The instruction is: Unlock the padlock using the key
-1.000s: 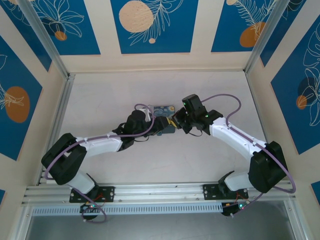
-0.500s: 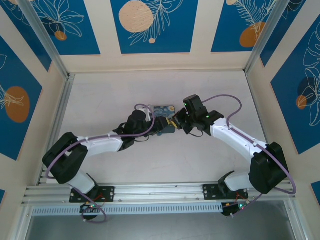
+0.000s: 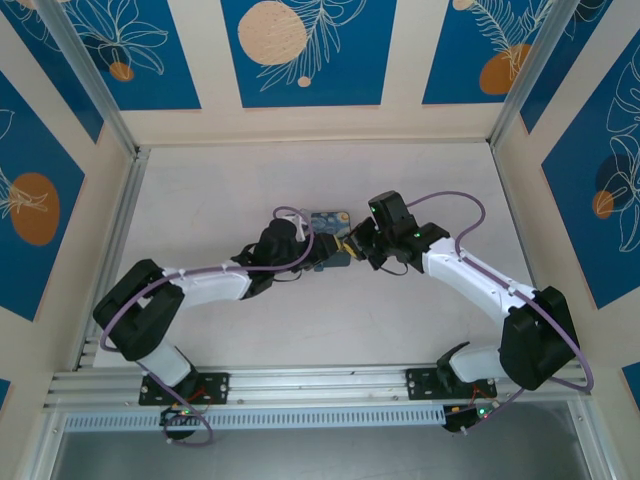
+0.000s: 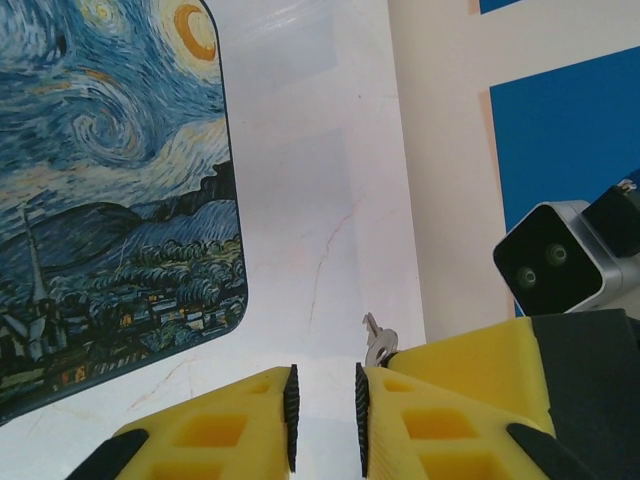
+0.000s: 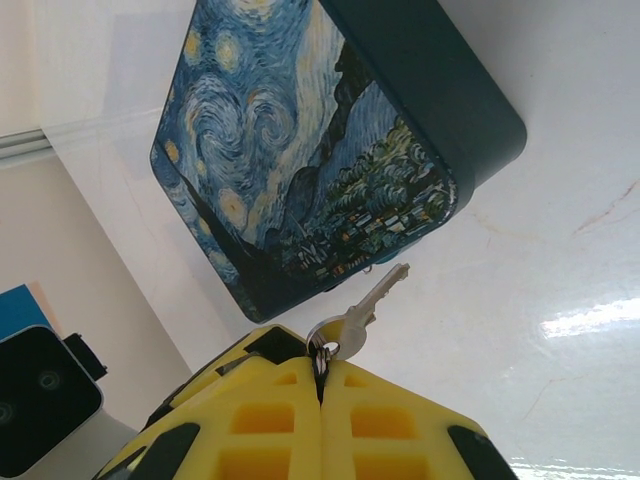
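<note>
We note both arms have shifted slightly; the left tool (image 4: 325,420) stands slightly parted, gripping nothing visible. The right tool (image 5: 320,375) clenches the key (image 5: 370,300); unlocking remains pending.

- key (image 5: 368,303): bare silvery metal, smooth, softly shiny
- box (image 5: 300,150): smooth printed lid, plain dark matt sides
- counter (image 5: 560,200): white, smooth, glossy, faintly scratched
- right claw (image 5: 320,385) and left claw (image 4: 323,420): matt yellow plastic
- left claw's pads (image 4: 292,420): black, finely ribbed
</note>
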`<state>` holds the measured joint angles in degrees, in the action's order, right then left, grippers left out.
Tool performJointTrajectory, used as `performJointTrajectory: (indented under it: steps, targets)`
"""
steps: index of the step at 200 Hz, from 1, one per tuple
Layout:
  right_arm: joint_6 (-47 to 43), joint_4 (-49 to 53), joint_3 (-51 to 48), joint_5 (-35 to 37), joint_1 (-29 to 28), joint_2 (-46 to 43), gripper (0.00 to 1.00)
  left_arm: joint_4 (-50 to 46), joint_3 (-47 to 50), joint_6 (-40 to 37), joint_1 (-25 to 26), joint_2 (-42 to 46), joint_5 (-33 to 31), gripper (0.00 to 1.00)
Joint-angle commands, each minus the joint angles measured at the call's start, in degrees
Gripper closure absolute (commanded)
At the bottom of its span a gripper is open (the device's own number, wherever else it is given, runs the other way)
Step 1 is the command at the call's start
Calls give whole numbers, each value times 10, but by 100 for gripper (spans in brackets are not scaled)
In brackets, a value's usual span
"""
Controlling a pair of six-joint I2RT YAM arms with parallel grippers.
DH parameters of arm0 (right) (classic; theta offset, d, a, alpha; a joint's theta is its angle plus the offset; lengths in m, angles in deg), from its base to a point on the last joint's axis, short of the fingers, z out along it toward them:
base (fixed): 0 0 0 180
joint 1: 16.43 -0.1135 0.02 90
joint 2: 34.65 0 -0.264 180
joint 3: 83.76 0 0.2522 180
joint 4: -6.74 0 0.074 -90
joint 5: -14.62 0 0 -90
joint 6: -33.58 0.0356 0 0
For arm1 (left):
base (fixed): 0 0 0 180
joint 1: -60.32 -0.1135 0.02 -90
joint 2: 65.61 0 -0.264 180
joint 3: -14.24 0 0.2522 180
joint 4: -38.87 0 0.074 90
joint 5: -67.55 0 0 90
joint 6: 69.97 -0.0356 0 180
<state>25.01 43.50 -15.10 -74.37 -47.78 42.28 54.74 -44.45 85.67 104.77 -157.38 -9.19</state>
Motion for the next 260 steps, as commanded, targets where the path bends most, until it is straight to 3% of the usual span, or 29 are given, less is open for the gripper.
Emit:
performJointTrajectory:
  steps: [1,25,161,199,260]
  targets:
    - [6,-3,-10,-12,3,-15,100,17,-17,-7,7,-8,-3,77]
    - [6,-6,-13,-14,4,-17,100,17,-23,-7,7,-12,-2,81]
    - [6,-11,-20,-20,13,-21,100,20,-30,-6,18,-21,-3,81]
    - [5,-9,-21,-21,15,-23,100,21,-19,-4,19,-11,-17,65]
    - [9,-12,-15,-23,19,-17,100,46,-3,-4,26,1,-14,69]
